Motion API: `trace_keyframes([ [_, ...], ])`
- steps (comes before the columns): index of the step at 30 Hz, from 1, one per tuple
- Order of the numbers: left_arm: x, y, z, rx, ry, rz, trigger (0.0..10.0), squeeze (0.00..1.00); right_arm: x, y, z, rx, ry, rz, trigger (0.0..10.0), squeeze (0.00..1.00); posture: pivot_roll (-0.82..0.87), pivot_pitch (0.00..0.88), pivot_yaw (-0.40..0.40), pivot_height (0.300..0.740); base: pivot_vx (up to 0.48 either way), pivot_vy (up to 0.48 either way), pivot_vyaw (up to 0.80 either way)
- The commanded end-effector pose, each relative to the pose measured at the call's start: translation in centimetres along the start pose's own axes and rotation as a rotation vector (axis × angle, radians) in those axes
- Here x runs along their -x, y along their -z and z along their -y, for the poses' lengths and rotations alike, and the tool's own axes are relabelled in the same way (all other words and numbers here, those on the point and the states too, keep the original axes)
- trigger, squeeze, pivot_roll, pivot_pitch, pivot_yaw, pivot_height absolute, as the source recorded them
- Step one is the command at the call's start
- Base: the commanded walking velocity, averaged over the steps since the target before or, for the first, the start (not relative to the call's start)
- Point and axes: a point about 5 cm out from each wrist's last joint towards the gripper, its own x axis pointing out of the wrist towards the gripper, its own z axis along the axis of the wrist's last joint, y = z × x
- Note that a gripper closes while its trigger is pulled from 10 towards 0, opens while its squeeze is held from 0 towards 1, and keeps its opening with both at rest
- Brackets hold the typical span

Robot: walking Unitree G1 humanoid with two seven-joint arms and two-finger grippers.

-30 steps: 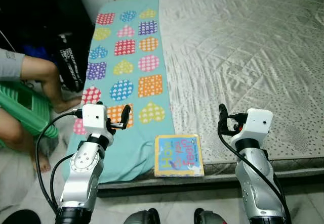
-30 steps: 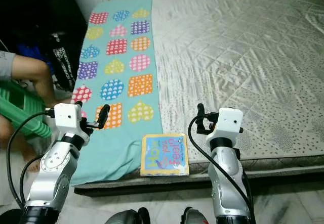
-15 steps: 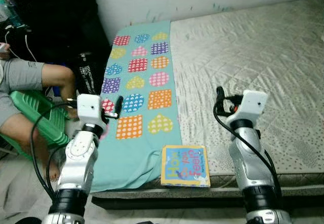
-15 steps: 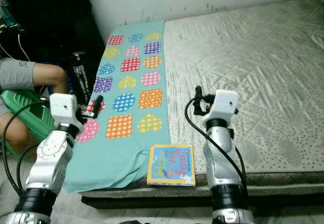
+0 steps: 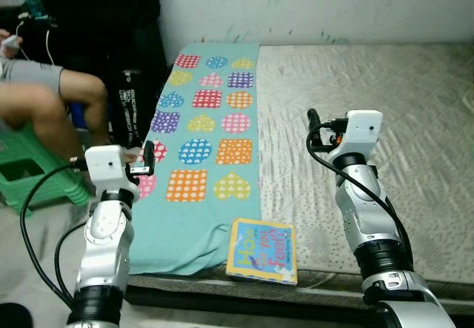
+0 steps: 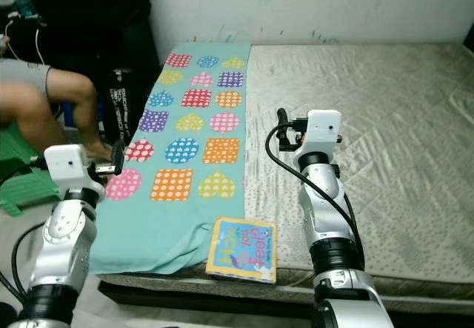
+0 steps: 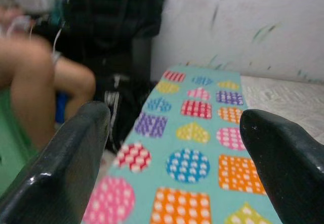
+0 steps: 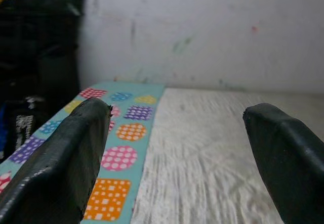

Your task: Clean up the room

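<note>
Mattress (image 5: 400, 121), pale and quilted, spreads across the scene from twelve o'clock down to the near edge, set against a scuffed white wall (image 5: 318, 6). Along its nine o'clock side lies a teal blanket (image 5: 204, 132) printed with dotted hearts, circles and squares in many colours; its near end drapes over the bed's edge at about seven o'clock. A picture book (image 5: 263, 251) with a yellow border and bright lettering rests flat at six o'clock, right on the mattress's near edge, just beside the blanket's hanging corner.

The left gripper (image 7: 174, 148) is raised above the blanket's outer edge at about eight o'clock, its two black fingers (image 7: 66, 158) spread well apart and holding nothing. The right gripper (image 8: 177, 148) is up over the mattress near the centre, around three o'clock of the blanket's border, its fingers (image 8: 61, 153) likewise wide apart and empty. Neither touches the book, which lies between and below the two arms.

At ten o'clock a person (image 5: 55, 102) sits on a green stool (image 5: 29, 172) beside the bed, knee bent, with a dark bag (image 5: 132, 113) standing between leg and blanket.
</note>
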Motion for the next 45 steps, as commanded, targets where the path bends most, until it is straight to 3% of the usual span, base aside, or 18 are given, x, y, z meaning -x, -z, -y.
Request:
trace_keyframes([
  [1, 0.2, -0.4, -0.2, 0.006, -0.03, 0.028, 10.0, 0.0, -0.4, -0.5, -0.3, 0.011, -0.037, 0.013, 10.0, 0.0, 0.07, 0.0, -0.065, 0.74, 0.0, 0.0, 0.0],
  [6, 1.5, 0.5, 0.1, 0.003, -0.037, -0.001, 10.0, 0.0, -1.0, -1.0, 0.0, 0.031, -0.062, 0.016, 10.0, 0.0, 0.1, 0.0, -0.084, 0.74, 0.0, 0.0, 0.0],
  [11, 2.2, 0.6, -1.5, -0.022, -0.063, -0.009, 10.0, 0.0, -0.4, 0.2, -1.5, -0.007, -0.073, -0.009, 10.0, 0.0, 0.12, 0.0, -0.097, 0.74, 0.0, 0.0, 0.0],
  [13, 2.7, 0.4, -1.9, -0.019, -0.086, -0.002, 10.0, 0.0, 0.3, 0.6, -2.7, -0.009, -0.119, -0.011, 10.0, 0.0, 0.13, 0.0, -0.108, 0.74, 0.0, 0.0, 0.0],
  [18, 3.4, 0.6, -2.2, -0.022, -0.096, -0.004, 10.0, 0.0, 1.0, 1.3, -3.5, -0.008, -0.166, -0.03, 10.0, 0.0, 0.12, 0.0, -0.131, 0.74, 0.0, 0.0, 0.0],
  [23, 4.5, 0.6, -3.6, -0.028, -0.14, -0.028, 10.0, 0.0, 1.1, 1.1, -3.1, -0.009, -0.15, -0.03, 10.0, 0.0, 0.11, 0.047, -0.102, 0.74, 0.0, 0.0, 0.0],
  [29, 6.2, 0.6, -4.3, -0.059, -0.122, -0.066, 10.0, 0.0, 3.1, 2.9, -2.5, -0.024, -0.096, -0.083, 10.0, 0.0, 0.14, 0.083, -0.073, 0.74, 0.0, 0.0, 0.0],
  [38, 6.6, 0.9, -3.8, -0.043, -0.108, -0.09, 10.0, 0.0, 4.0, 3.0, -2.8, -0.028, -0.104, -0.091, 10.0, 0.0, 0.11, 0.096, -0.077, 0.74, 0.0, 0.0, 0.0],
  [42, 7.4, 1.3, -3.3, -0.034, -0.092, -0.109, 10.0, 0.0, 4.7, 3.1, -1.7, -0.005, -0.09, -0.102, 10.0, 0.0, 0.09, 0.103, -0.067, 0.74, 0.0, 0.0, -0.4],
  [45, 8.5, 2.9, -3.4, -0.047, -0.07, -0.175, 10.0, 0.0, 5.5, 4.3, -1.3, -0.002, -0.066, -0.148, 10.0, 0.0, 0.08, 0.083, -0.067, 0.74, 0.0, 0.0, -0.8],
])
